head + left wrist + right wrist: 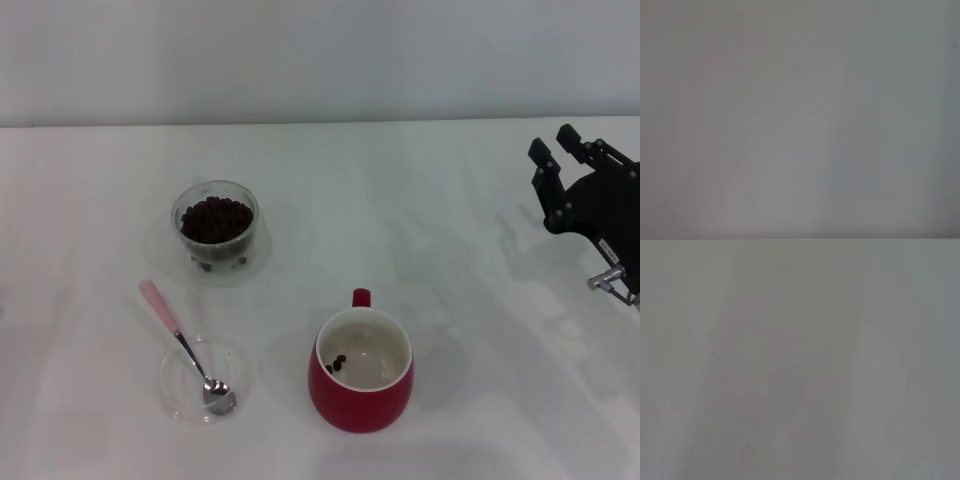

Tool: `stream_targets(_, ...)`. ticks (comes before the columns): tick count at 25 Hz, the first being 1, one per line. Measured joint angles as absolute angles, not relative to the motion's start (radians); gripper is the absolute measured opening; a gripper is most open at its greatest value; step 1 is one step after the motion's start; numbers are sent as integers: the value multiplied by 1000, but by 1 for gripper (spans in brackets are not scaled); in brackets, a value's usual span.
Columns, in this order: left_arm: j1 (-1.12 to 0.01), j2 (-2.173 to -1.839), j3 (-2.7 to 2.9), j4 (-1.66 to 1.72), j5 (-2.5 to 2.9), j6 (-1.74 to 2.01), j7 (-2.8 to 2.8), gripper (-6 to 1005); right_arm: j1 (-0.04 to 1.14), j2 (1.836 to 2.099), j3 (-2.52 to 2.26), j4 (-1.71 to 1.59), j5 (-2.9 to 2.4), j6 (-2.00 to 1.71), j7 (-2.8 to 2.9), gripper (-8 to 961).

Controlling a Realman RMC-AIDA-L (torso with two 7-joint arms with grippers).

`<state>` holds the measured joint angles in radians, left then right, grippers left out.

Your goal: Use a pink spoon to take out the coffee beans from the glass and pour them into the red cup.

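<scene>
1. White desk (450, 300) across the whole head view, with a pale wall behind its far edge.
2. Glass (215, 228) at about ten o'clock from the middle of the desk, upright, holding a dark heap of coffee beans (215, 218) that reaches close to the rim.
3. Red cup (361, 372) at about six o'clock from the middle, upright, handle turned toward twelve o'clock, cream inside showing.
4. Few loose beans (338, 364) on the bottom of the red cup, toward its nine o'clock side.
5. Pink spoon (187, 349) at about eight o'clock from the middle, lying slantwise: pink handle end toward eleven o'clock, metal bowl toward five o'clock.
6. Spoon's bowl resting inside a shallow clear dish (180, 385); handle sticking out past the dish rim over the bare desk.
7. Dish at nine o'clock of the red cup, near it but apart; at six o'clock of the glass, also apart.
8. Right hand (558, 147) at three o'clock, by the edge of the head view, raised above the desk, well apart from cup, glass and spoon.
9. Right hand's two black fingers (542, 152) spread with a clear gap between them, holding nothing.
10. Left hand nowhere in the head view.
11. Both wrist views filled by a plain pale grey surface only; no fingers to be made out there.
</scene>
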<state>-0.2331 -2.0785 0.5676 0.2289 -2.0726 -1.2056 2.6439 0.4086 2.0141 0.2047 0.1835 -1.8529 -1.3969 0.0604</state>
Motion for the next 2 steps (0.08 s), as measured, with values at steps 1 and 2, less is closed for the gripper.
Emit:
stream_targets(1, -238, -2079, 568, 224, -2085, -1203, 2650, 862, 410, 2014, 206, 182, -1853, -1398, 61, 314)
stream_targets(2, -240, -2079, 568, 220, -2090, -1201, 2653, 862, 411, 2014, 207, 180, -1853, -1398, 62, 314)
